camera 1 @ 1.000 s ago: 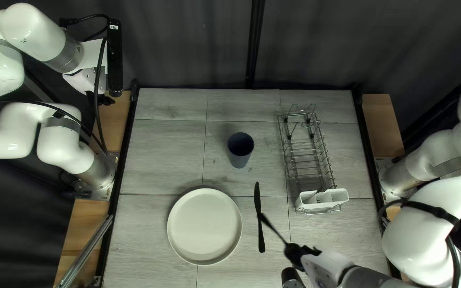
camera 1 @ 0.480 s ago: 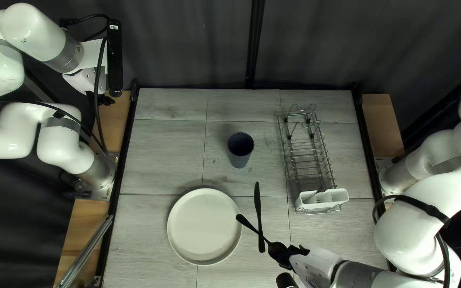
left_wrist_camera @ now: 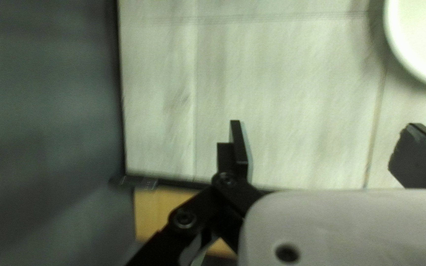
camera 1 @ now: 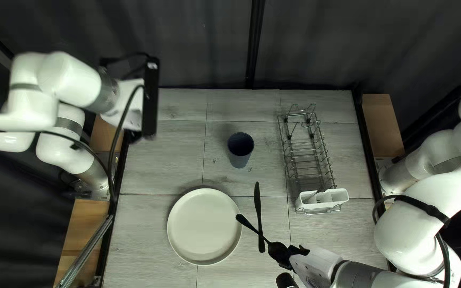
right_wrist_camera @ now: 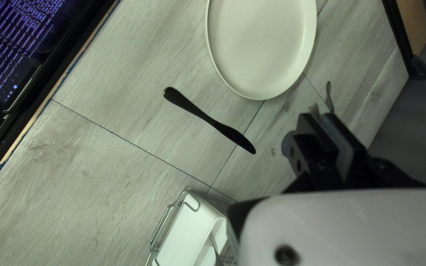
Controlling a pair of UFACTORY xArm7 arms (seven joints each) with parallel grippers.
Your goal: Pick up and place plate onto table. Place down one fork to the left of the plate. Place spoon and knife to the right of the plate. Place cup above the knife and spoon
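Fingers: left gripper (left_wrist_camera: 326, 133) spread wide, empty; right gripper (right_wrist_camera: 320, 118) nearly closed, pinching slim black utensil (camera 1: 245, 222).
Top left view: I have just swung white left arm (camera 1: 73, 80) inward, upper left; utensil (fork or spoon, cannot tell) crosses black knife (camera 1: 258, 200), right of round cream plate (camera 1: 204, 226). Possibly preparing a handover.

the left arm (camera 1: 76, 80), at far left, is blurred. the left wrist view's edge cuts off the plate (left_wrist_camera: 425, 39); in the right one, the right gripper (camera 1: 290, 253) hides most of the cup (right_wrist_camera: 286, 144).
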